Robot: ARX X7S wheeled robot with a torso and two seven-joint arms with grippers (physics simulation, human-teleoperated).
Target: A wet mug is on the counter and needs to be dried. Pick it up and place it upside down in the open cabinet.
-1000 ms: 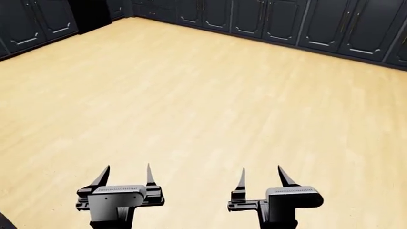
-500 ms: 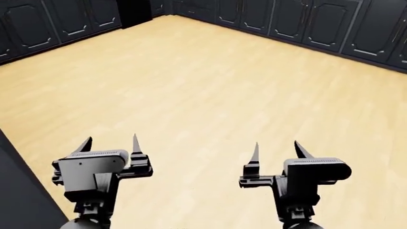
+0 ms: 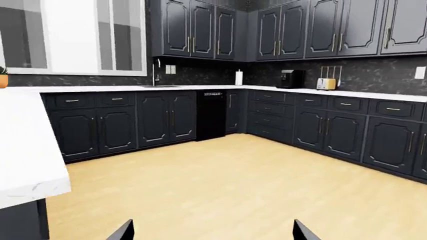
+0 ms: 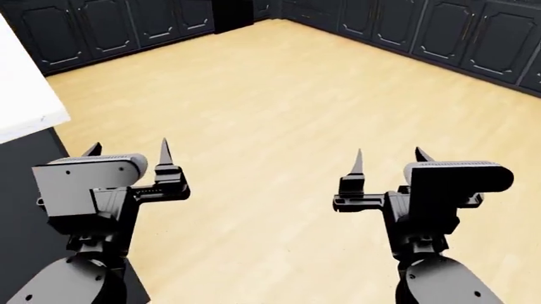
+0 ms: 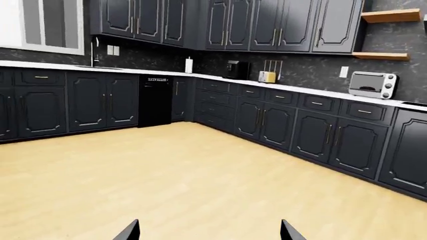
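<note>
Both the left gripper [image 4: 128, 155] and the right gripper [image 4: 389, 158] hang with fingers apart over the wooden floor [image 4: 279, 101]; the white counter [image 4: 21, 95] lies at ten o'clock.

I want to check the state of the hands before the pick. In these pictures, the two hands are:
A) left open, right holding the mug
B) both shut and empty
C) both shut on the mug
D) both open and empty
D: the left hand and right hand each show spread fingers with only bare floor between them.

Head downward; wrists forward, shared floor [image 4: 279, 95].
</note>
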